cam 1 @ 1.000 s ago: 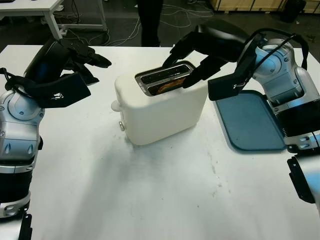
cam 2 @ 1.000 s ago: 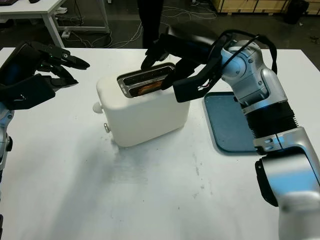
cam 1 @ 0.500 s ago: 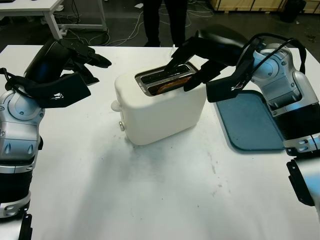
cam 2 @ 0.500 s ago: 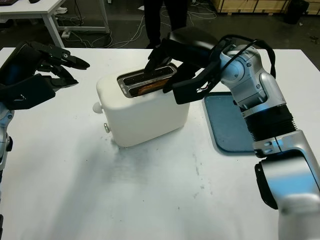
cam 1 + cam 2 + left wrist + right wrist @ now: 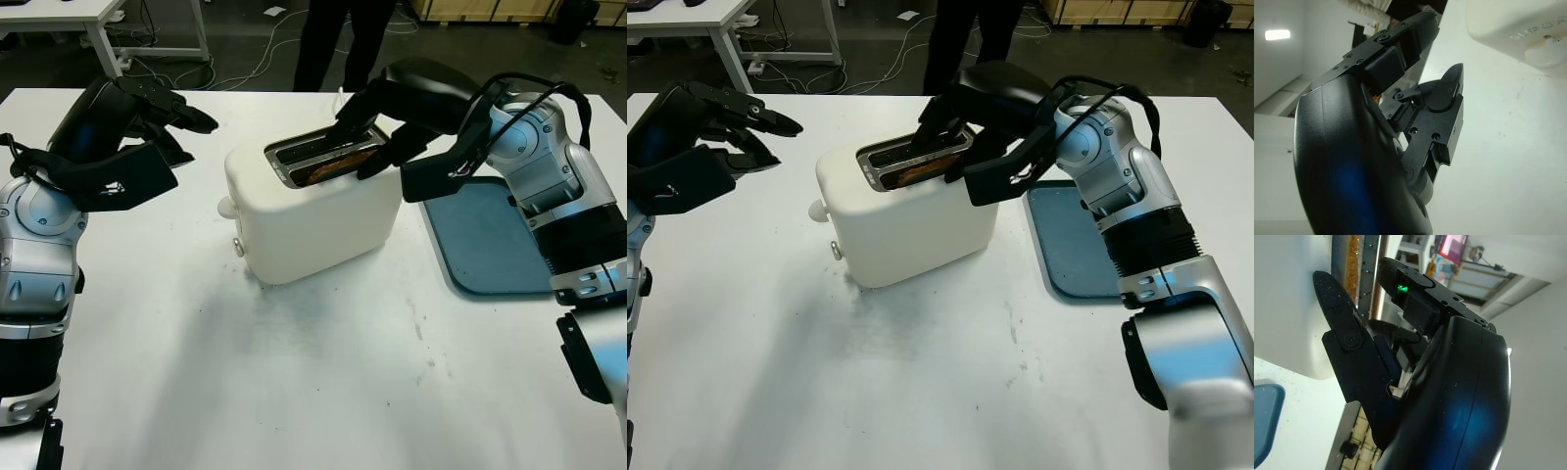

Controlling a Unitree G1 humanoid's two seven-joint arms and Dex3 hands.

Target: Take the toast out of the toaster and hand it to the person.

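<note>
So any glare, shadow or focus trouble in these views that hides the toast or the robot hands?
Left eye view: even light, soft shadow in front of the toaster; the toast reads clearly in its slot under the right robot hand. Left wrist view: the left robot hand fills the near field, its shell dark with a blue sheen. Right wrist view: the toast is a blurry sliver.

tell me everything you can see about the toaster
The toaster is a cream-white, rounded two-slot box that looks like plastic, with metal-rimmed slots on top and a round knob on its end. It stands upright, turned at an angle, mid-table. Browned toast sits in the nearer slot. The right hand reaches over the slots.
</note>
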